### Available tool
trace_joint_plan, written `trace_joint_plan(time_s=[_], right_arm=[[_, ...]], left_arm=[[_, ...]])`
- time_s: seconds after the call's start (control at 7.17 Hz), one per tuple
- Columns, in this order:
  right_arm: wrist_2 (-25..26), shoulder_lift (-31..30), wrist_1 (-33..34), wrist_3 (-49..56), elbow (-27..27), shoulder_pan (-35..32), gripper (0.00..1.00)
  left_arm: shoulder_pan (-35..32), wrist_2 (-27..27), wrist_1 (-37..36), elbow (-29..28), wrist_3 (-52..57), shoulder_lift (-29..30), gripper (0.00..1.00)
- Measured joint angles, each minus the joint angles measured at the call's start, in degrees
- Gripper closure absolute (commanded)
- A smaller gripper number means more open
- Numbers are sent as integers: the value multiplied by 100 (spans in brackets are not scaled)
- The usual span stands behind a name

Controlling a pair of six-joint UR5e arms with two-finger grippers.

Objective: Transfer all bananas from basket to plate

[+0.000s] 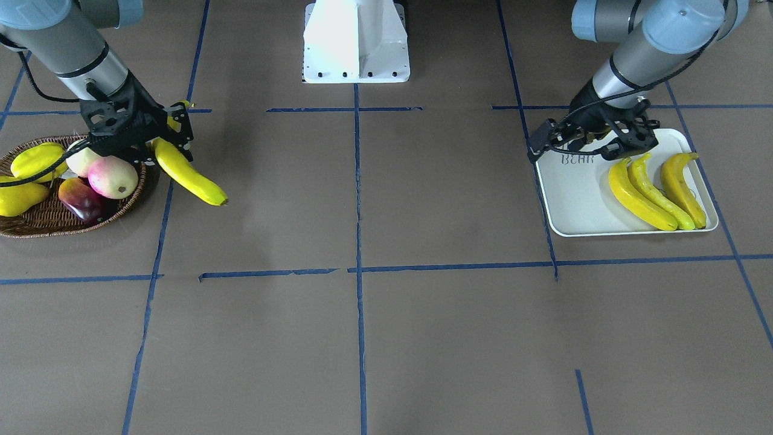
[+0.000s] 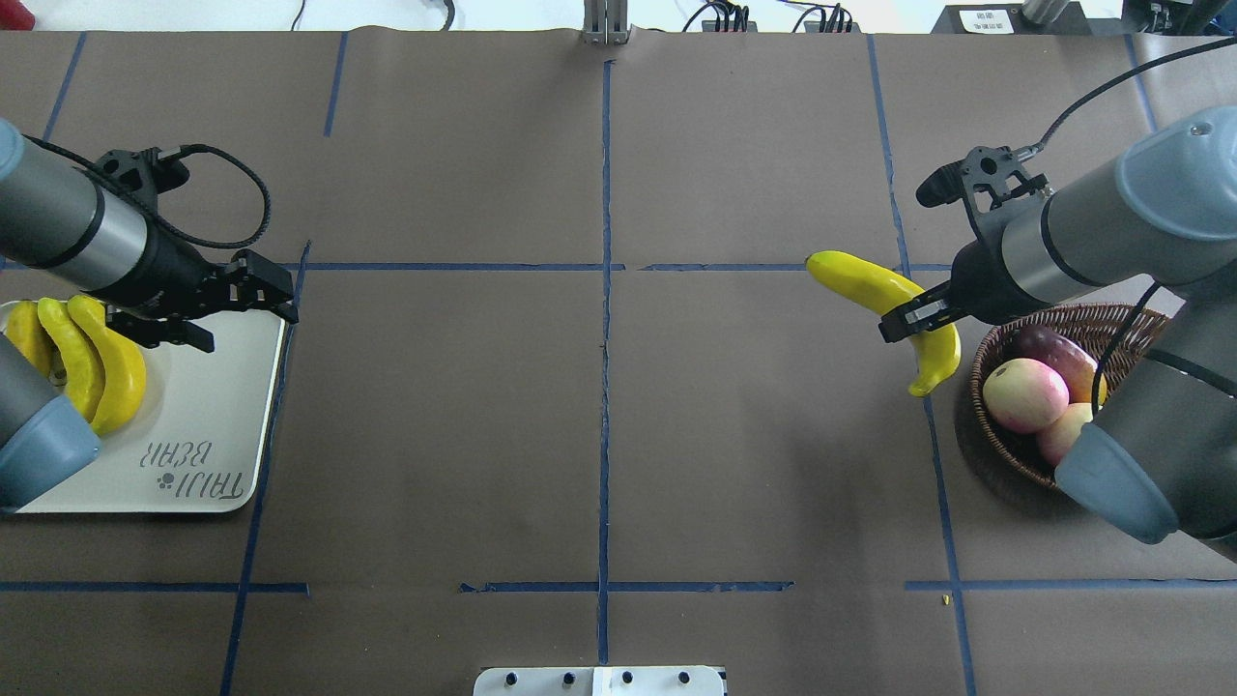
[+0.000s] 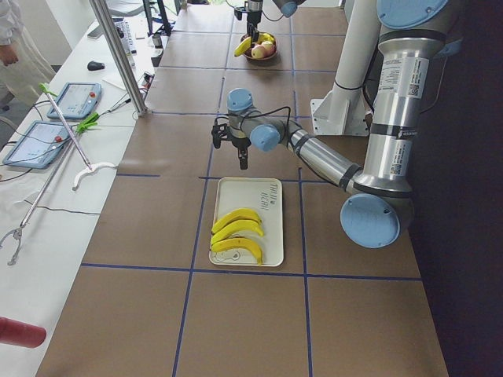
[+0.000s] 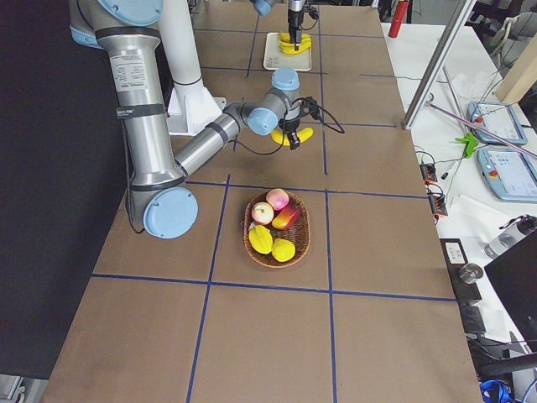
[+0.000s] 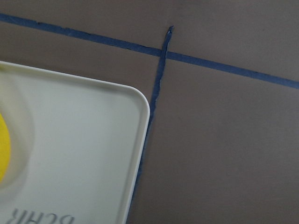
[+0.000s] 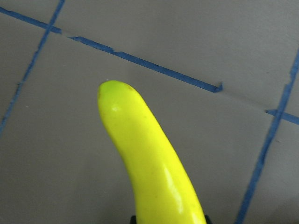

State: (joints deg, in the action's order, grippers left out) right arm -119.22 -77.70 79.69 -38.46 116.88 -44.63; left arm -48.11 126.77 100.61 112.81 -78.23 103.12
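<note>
- Looking from above, we saw the right gripper (image 2: 913, 324) pinching one banana (image 2: 884, 290) between its two fingers.
- That banana lay across the gripper. Its long end stuck out to one side and its short, bent end stuck out to the other.
- We saw that the gripper held it near the middle, a bit closer to the bent end.
- The held banana was outside the basket (image 2: 978, 387), just beside its rim, over the brown table (image 2: 599, 435).
- In the right wrist view the banana (image 6: 149, 163) ran up from the bottom edge, and its greenish tip pointed away from the camera.
- We saw a pink and cream round fruit (image 1: 112, 177), a dark red fruit (image 1: 81, 202) and some yellow fruit (image 1: 33, 160) lying in the basket (image 1: 60, 225).
- The left gripper (image 2: 246, 329) had its fingers spread wide, and we saw nothing between them.
- It hung over a corner of the plate (image 2: 213, 406), on the side nearest the middle of the table.
- Three bananas (image 2: 97, 362) lay side by side on the plate, at the end away from the printed words.
- Those three bananas were near the left gripper but not touching it.
- From the front we saw the same three bananas (image 1: 655, 193) on the plate (image 1: 574, 205), with the left gripper (image 1: 574, 151) beside them.
</note>
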Motion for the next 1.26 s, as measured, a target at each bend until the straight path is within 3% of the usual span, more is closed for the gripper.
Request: trace_joint_plan(time_s=[0.56,1.26], right_arm=[[1722,1136,5,-270,-178,1313,97],[3117,2056,-40,-379,-639,2191,97]], left_arm=[[277,-13,-37,-145,-1990,1034,2],[448,-4,-45,-549,-3785,2051,3]])
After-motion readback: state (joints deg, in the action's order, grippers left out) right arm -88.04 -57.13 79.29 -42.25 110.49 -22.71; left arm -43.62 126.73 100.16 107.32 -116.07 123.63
